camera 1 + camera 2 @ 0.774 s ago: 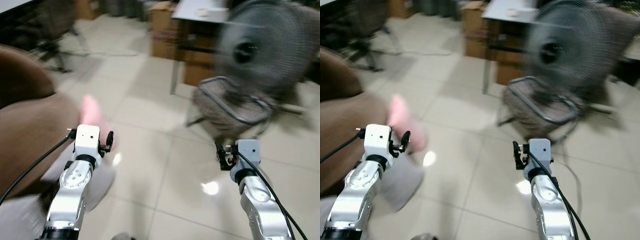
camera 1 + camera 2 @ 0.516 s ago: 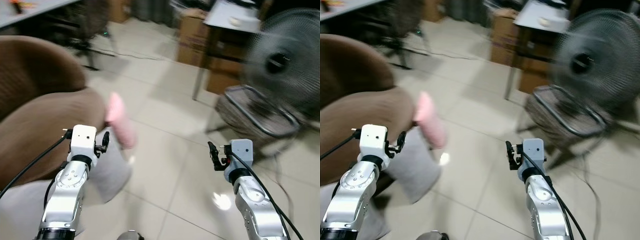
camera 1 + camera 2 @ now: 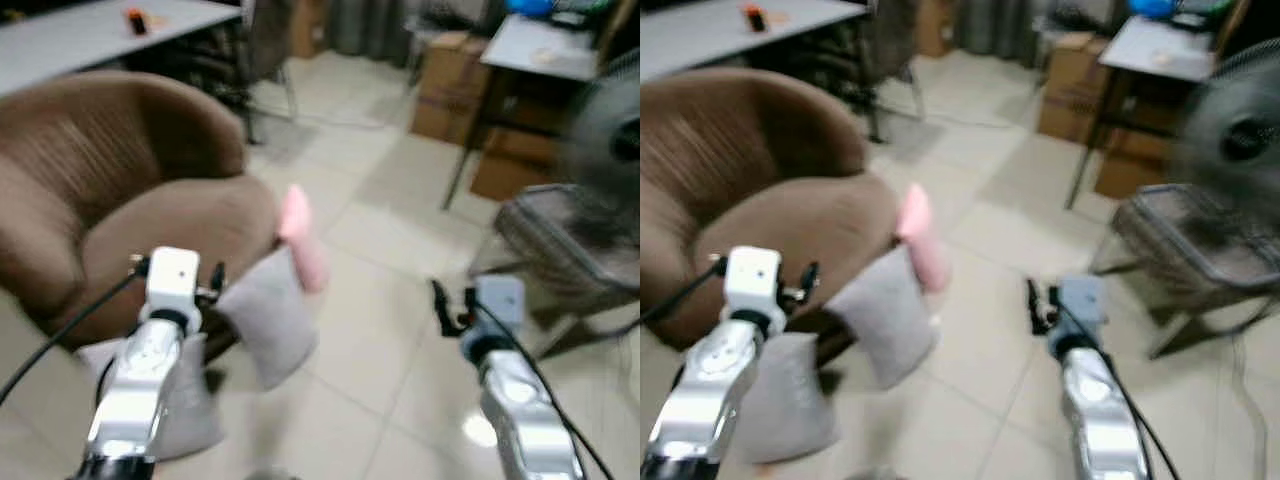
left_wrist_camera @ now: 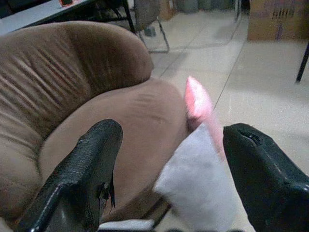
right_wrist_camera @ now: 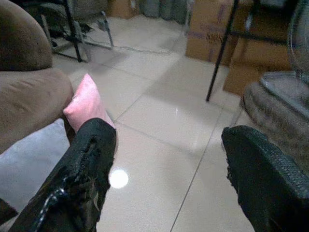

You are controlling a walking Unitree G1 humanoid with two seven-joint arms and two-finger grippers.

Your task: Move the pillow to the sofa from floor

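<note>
While you face the brown sofa at ten o'clock, note: pink pillow and grey pillow leaning on its front, on the floor; left gripper and right gripper both spread wide, holding nothing.

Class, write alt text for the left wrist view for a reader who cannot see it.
A brown sofa with a rounded back sits ahead; a pink pillow and a grey pillow lean against its front edge above the tiled floor. The left gripper frames the scene with its two black fingers spread wide, holding nothing.
</note>
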